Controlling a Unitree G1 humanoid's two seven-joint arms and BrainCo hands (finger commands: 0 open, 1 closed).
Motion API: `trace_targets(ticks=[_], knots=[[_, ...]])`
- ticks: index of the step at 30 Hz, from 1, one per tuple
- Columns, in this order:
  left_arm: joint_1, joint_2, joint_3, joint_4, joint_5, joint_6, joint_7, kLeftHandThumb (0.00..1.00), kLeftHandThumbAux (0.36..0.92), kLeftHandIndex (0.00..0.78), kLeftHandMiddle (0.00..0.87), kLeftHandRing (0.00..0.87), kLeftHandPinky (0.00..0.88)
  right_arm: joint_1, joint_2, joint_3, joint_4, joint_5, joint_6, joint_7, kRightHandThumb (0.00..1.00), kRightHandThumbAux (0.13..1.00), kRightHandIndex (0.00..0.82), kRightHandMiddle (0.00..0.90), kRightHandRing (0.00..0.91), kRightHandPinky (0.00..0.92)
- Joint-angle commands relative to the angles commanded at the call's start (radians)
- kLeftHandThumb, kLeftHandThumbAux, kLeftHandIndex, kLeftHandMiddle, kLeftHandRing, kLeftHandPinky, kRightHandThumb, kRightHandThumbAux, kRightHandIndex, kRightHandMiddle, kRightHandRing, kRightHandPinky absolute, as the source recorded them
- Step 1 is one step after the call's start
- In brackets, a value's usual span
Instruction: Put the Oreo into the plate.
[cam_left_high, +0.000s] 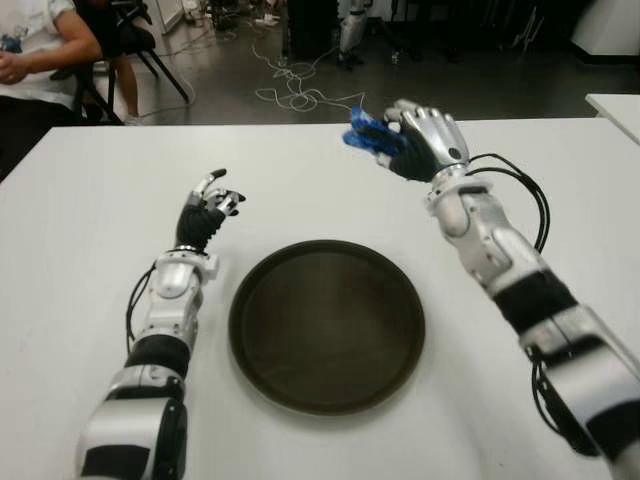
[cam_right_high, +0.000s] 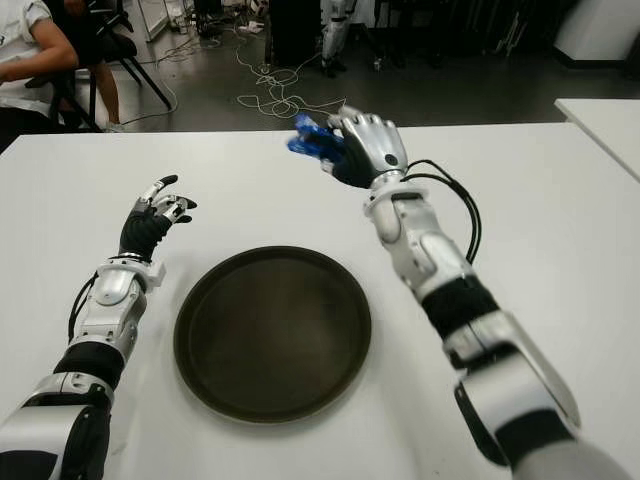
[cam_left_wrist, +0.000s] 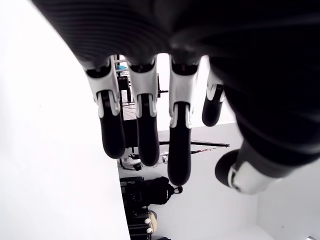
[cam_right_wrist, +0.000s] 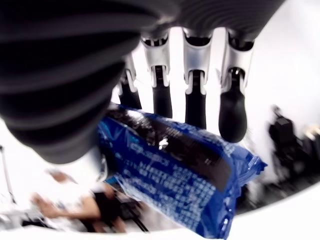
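A blue Oreo packet (cam_left_high: 366, 134) is held in my right hand (cam_left_high: 412, 138), raised above the far part of the white table (cam_left_high: 90, 200), beyond the plate's far right rim. The right wrist view shows the fingers (cam_right_wrist: 194, 102) and thumb closed around the packet (cam_right_wrist: 180, 170). The dark round plate (cam_left_high: 327, 325) lies at the table's middle with nothing in it. My left hand (cam_left_high: 212, 205) shows to the left of the plate, fingers (cam_left_wrist: 145, 130) relaxed and holding nothing.
A seated person (cam_left_high: 40, 45) and chairs are at the far left beyond the table. Cables (cam_left_high: 295, 90) lie on the floor behind. Another white table corner (cam_left_high: 615, 108) shows at far right.
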Motion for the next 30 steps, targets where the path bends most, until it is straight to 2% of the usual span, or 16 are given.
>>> trace_targets(ticks=[6, 10, 14, 16, 18, 21, 26, 30], knots=[[-0.002, 0.001, 0.001, 0.003, 0.0, 0.002, 0.005, 0.938, 0.629, 0.171, 0.463, 0.29, 0.331, 0.06, 0.003, -0.01, -0.104, 0.004, 0.002, 0.035, 0.7, 0.719, 0.436, 0.754, 0.744, 0.727], [-0.004, 0.0, 0.004, 0.008, -0.004, 0.001, 0.001, 0.938, 0.629, 0.166, 0.463, 0.293, 0.339, 0.09, 0.019, 0.001, -0.129, 0.005, -0.016, 0.045, 0.699, 0.72, 0.435, 0.758, 0.746, 0.722], [-0.004, -0.002, 0.008, 0.009, -0.012, -0.001, -0.007, 0.938, 0.628, 0.166, 0.463, 0.302, 0.345, 0.134, 0.073, 0.074, -0.149, 0.001, -0.026, 0.09, 0.699, 0.72, 0.436, 0.766, 0.753, 0.731], [-0.004, -0.002, 0.008, 0.01, -0.012, -0.002, -0.008, 0.938, 0.627, 0.164, 0.463, 0.303, 0.344, 0.155, 0.078, 0.095, -0.174, 0.007, -0.029, 0.128, 0.699, 0.72, 0.436, 0.769, 0.758, 0.736], [-0.004, -0.002, 0.007, 0.01, -0.011, -0.003, -0.008, 0.938, 0.627, 0.163, 0.463, 0.302, 0.343, 0.171, 0.069, 0.105, -0.206, 0.023, -0.039, 0.179, 0.699, 0.72, 0.436, 0.771, 0.761, 0.74], [-0.001, -0.004, 0.005, 0.004, -0.011, -0.005, -0.008, 0.938, 0.626, 0.163, 0.463, 0.303, 0.342, 0.178, 0.064, 0.112, -0.203, 0.054, -0.082, 0.238, 0.699, 0.72, 0.436, 0.773, 0.766, 0.746], [0.004, -0.005, 0.001, -0.002, -0.004, -0.013, -0.003, 0.936, 0.627, 0.161, 0.463, 0.296, 0.33, 0.184, 0.075, 0.121, -0.17, 0.083, -0.147, 0.298, 0.701, 0.719, 0.436, 0.778, 0.774, 0.761], [0.004, -0.003, -0.005, 0.003, 0.007, -0.026, 0.002, 0.934, 0.628, 0.155, 0.463, 0.289, 0.326, 0.171, 0.065, 0.128, -0.154, 0.117, -0.189, 0.379, 0.701, 0.719, 0.437, 0.778, 0.775, 0.76]])
